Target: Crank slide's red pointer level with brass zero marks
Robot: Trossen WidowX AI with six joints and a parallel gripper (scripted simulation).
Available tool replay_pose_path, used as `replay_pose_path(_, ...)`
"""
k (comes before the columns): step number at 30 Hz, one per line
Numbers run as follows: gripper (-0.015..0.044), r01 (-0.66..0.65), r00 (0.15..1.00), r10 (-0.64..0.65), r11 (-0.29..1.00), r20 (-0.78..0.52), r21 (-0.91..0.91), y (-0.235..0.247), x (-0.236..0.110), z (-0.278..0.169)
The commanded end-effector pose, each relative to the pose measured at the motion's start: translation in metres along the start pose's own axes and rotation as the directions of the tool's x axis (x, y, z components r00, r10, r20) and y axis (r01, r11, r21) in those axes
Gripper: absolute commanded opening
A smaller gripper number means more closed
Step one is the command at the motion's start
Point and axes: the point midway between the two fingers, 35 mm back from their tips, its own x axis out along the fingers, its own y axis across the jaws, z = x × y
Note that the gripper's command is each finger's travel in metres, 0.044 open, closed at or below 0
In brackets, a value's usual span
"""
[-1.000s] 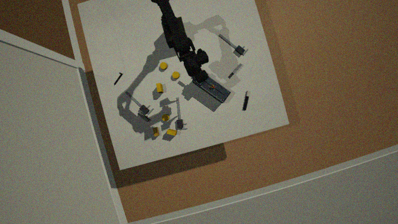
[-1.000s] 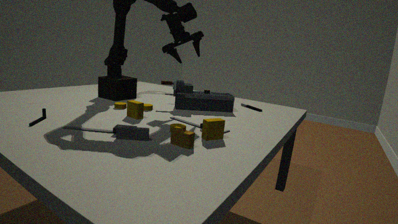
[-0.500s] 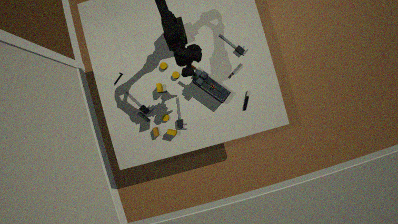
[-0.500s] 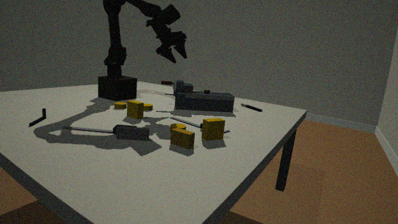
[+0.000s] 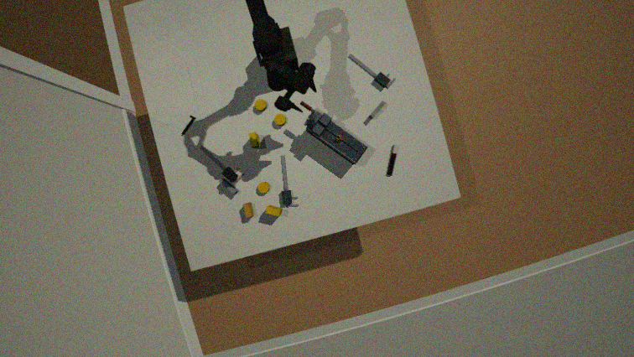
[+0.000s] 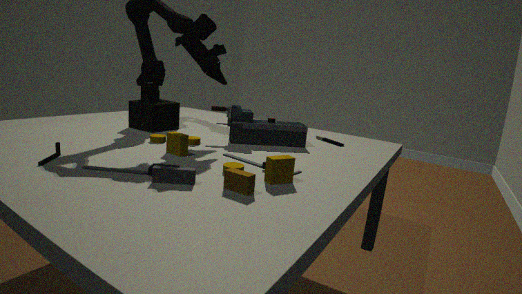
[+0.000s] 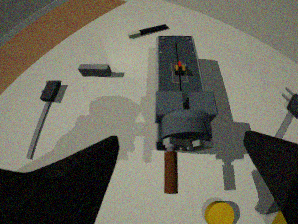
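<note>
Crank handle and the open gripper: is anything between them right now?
No. The gripper hangs open above the brown handle; the wrist view shows the handle and the grey machine below the fingers, not between them.

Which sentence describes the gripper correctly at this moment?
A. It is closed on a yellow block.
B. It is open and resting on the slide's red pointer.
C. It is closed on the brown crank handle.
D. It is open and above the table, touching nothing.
D: the gripper hangs open in the air above the machine, well clear of the brown crank handle, with nothing between its fingers.
</note>
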Motion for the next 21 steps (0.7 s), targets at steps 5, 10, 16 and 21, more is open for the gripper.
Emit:
replay_pose_path(5,0.044,0.004,1.0,-0.004,0.999,0.022,0.037,0.001,0.004,-0.005)
replay_pose_path(10,0.044,0.004,1.0,-0.004,0.999,0.022,0.037,0.001,0.022,-0.022)
replay_pose_path(16,0.044,0.003,1.0,-0.004,0.999,0.022,0.037,0.003,0.037,-0.038)
replay_pose_path(21,0.044,0.003,1.0,-0.004,0.999,0.022,0.037,0.002,0.042,-0.041)
